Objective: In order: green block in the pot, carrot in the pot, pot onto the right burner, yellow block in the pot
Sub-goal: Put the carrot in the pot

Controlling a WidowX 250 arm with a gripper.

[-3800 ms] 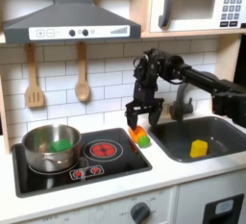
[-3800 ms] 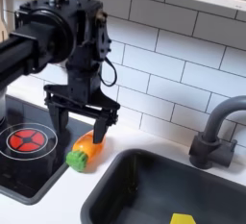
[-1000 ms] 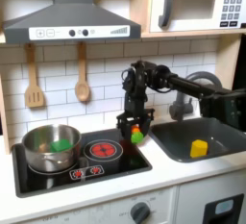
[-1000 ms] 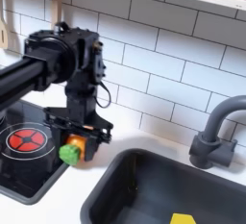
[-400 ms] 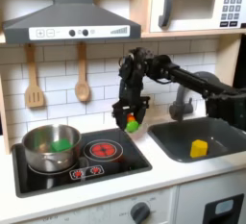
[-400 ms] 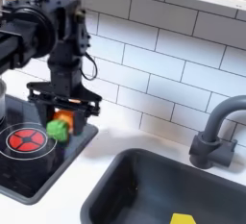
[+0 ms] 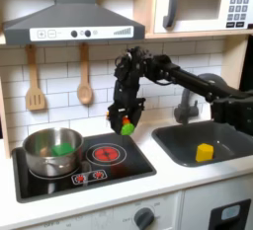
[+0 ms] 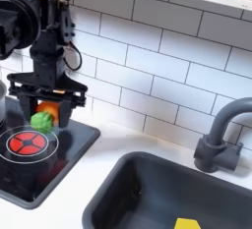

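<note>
While the carrot rides clamped between the two fingers of the gripper, lifted clear of the stove, the step in hand looks to be the second one: carrying the carrot to the pot. In the second exterior view the orange body sits between the black fingers with its green tip poking out low, toward the second exterior view's left.

Directly below the gripper, and a little nearer the camera in the first exterior view, lies the right burner, its red rings bare. Off to the gripper's side, toward the first exterior view's left, stands the pot on the other burner, and a patch of green inside it looks like the green block, so the first step seems done.

On the gripper's other side, well apart toward the first exterior view's right, the yellow block rests in the sink.

Next, I judge, the arm must travel on toward the first exterior view's left until the carrot hangs over the pot's open mouth, then let go.
</note>
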